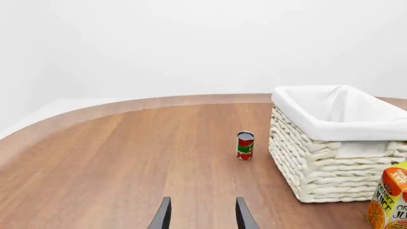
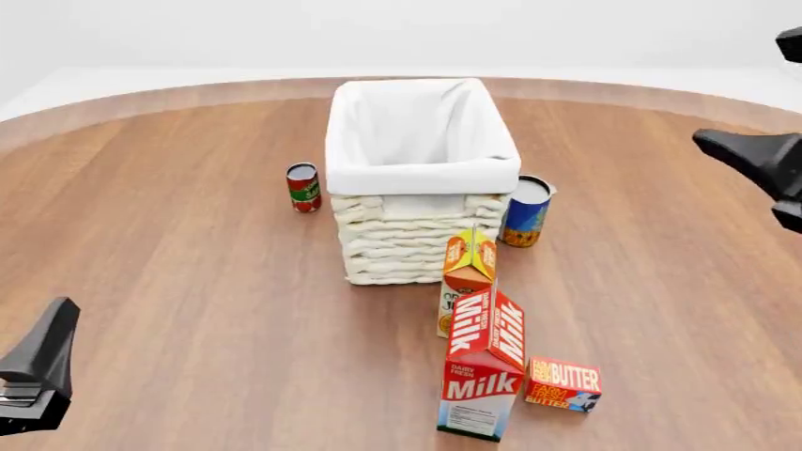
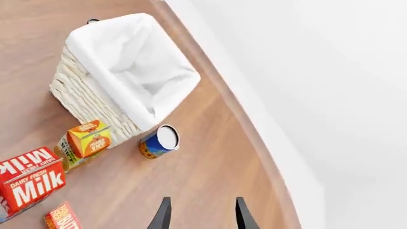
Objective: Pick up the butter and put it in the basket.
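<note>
The butter [image 2: 562, 383], a small flat red and orange box, lies on the table near the front edge, right of the milk carton [image 2: 483, 371]. In the right wrist view the butter [image 3: 62, 217] is at the picture's edge. The cream wicker basket [image 2: 401, 240] with its white liner stands mid-table, with nothing showing inside. My left gripper [image 1: 203, 217] is open and empty, low at the front left [image 2: 38, 371], far from the butter. My right gripper [image 3: 202, 217] is open and empty, raised at the far right [image 2: 752, 155], well above and beyond the butter.
An orange juice carton [image 2: 467, 277] stands between the milk carton and the basket. A red can [image 2: 302, 187] stands left of the basket, a blue can [image 2: 527, 211] right of it. The table's curved far edge runs behind the basket.
</note>
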